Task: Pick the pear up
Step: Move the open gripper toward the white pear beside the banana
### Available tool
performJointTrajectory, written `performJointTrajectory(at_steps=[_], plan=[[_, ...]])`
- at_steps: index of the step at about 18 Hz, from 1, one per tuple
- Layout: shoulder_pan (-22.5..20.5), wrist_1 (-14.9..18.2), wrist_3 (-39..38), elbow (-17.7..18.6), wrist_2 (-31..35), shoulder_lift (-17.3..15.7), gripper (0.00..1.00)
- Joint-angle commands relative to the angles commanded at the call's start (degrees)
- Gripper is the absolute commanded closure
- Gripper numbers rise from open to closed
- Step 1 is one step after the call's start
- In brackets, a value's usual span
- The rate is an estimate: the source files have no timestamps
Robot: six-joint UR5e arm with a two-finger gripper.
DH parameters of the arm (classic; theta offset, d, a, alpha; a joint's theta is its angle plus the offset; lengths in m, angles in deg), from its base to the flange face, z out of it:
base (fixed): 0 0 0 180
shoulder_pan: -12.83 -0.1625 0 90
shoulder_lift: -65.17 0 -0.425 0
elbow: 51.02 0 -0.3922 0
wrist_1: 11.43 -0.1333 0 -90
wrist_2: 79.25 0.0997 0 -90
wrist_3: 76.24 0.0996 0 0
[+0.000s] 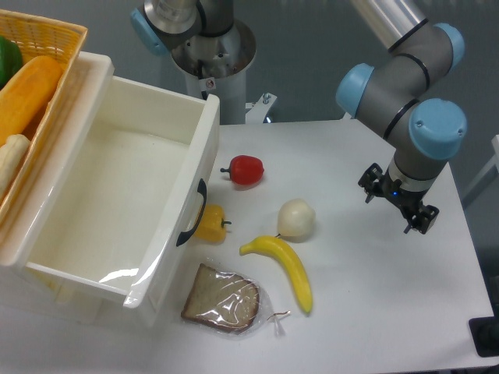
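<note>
Wrapped bread (pixel 222 305) lies nearest the lens, at the desk's (pixel 374 327) front edge, but the story is higher up: the claw (pixel 398 204) hangs empty over the desk's right side, its fingers seemingly parted, though at this angle the gap is hard to judge. From the claw, the pear (pixel 296 219) lies well apart toward the white bin (pixel 125 195), at much the same depth on the desk, so the coming move looks like a sideways reach and then a descent. Rounded and only slightly tapered, the pear offers no strong long axis. Its nearest neighbour is the banana (pixel 284 266), whose stem end sits just in front of the pear, perhaps touching. Beyond the pear, a red pepper (pixel 246 169) lies farther back, and a yellow pepper (pixel 210 224) rests against the bin wall.
</note>
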Motion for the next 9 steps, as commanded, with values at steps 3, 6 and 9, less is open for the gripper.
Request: performJointTrajectory(at_steps=[3, 6, 9], plan=[[0.2, 0.1, -0.8, 0.3, -0.3, -0.2, 0.00], [0.4, 0.2, -1.4, 1.3, -1.8, -0.9, 0.00], [0.1, 0.1, -3.8, 6.0, -4.0, -3.9, 0.00]])
